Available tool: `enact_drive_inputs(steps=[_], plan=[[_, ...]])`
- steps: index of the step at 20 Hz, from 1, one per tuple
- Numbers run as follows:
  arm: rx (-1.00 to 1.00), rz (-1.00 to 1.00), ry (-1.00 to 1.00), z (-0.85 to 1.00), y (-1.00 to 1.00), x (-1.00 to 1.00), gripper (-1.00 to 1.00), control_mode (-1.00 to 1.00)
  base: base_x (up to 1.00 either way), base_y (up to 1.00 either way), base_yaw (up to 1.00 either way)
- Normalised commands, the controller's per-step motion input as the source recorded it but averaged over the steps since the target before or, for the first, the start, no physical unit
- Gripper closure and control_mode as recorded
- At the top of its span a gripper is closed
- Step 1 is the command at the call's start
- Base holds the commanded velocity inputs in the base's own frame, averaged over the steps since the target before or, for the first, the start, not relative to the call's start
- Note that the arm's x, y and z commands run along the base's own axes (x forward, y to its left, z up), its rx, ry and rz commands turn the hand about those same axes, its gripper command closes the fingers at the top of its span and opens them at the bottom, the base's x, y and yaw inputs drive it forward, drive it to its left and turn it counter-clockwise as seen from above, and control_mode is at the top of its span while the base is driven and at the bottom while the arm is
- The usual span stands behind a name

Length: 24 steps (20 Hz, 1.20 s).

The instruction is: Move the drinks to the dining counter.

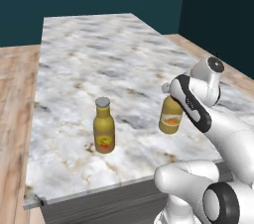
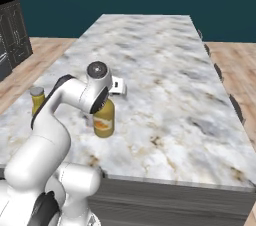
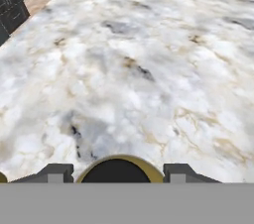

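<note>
Squat jug's (image 1: 171, 116) cap behind arm

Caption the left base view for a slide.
Gripper holding squat amber jug above marble dining counter; tall amber bottle stands nearby.

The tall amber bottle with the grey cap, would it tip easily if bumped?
Probably: the tall amber bottle with the grey cap is narrow, standing upright and alone. The polished marble counter looks slick, so a low push might slide it instead.

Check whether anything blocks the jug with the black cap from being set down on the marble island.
Nothing visible does. The squat amber jug sits between the end effector's fingers, over bare marble of the dining counter. The tall amber bottle stands apart, off to the arm's left.
</note>
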Motion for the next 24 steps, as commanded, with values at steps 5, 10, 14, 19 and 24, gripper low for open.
enact_drive_inputs(steps=[5,10,14,19,24], plan=[[0.0,0.0,0.0,-0.34,0.0,0.23,1.0,-1.0,0.0,0.0,0.0],[0.0,0.0,0.0,-0.25,0.0,0.31,1.0,-1.0,0.0,0.0,0.0],[0.0,0.0,0.0,-0.31,0.0,0.28,1.0,-1.0,0.0,0.0,0.0],[0.0,0.0,0.0,-0.4,0.0,0.25,1.0,-1.0,0.0,0.0,0.0],[0.0,0.0,0.0,-0.39,0.0,0.26,1.0,-1.0,0.0,0.0,0.0]])
